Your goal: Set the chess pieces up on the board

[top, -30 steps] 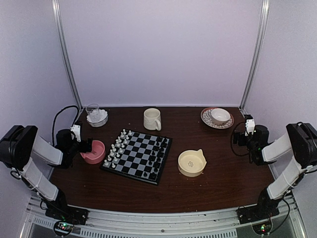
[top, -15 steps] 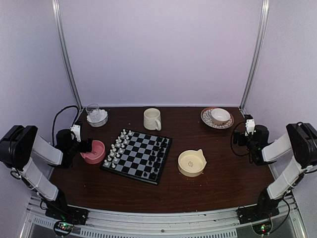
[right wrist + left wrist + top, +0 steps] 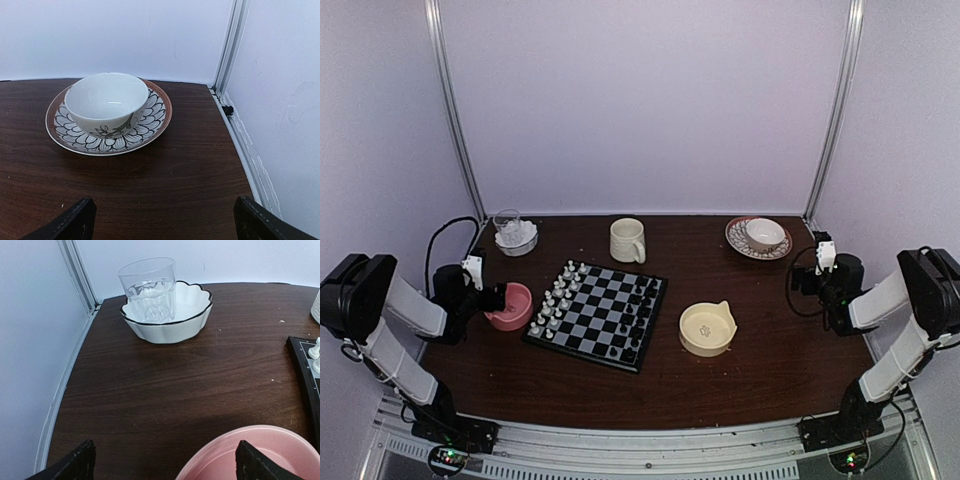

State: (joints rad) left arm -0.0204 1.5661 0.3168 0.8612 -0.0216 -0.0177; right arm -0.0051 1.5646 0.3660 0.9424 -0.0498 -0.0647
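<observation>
The board (image 3: 597, 313) lies mid-table, turned slightly. White chess pieces (image 3: 556, 298) line its left side and black ones (image 3: 638, 320) its right side. My left gripper (image 3: 492, 296) hangs open at the far left, by a pink bowl (image 3: 510, 306). In the left wrist view its gripper (image 3: 165, 467) holds nothing: one finger is over the wood, the other over the pink bowl's rim (image 3: 220, 452). The board's corner (image 3: 305, 370) with two white pieces (image 3: 315, 349) shows at the right edge. My right gripper (image 3: 810, 272) stands open at the far right, empty (image 3: 162, 222) over bare wood.
A white scalloped bowl (image 3: 170, 320) holding a clear glass (image 3: 148, 287) stands at the back left. A cream mug (image 3: 627, 240) is behind the board, a yellow bowl (image 3: 707, 328) to its right. A white bowl (image 3: 107, 102) rests on a patterned plate (image 3: 155, 120) near the right wall.
</observation>
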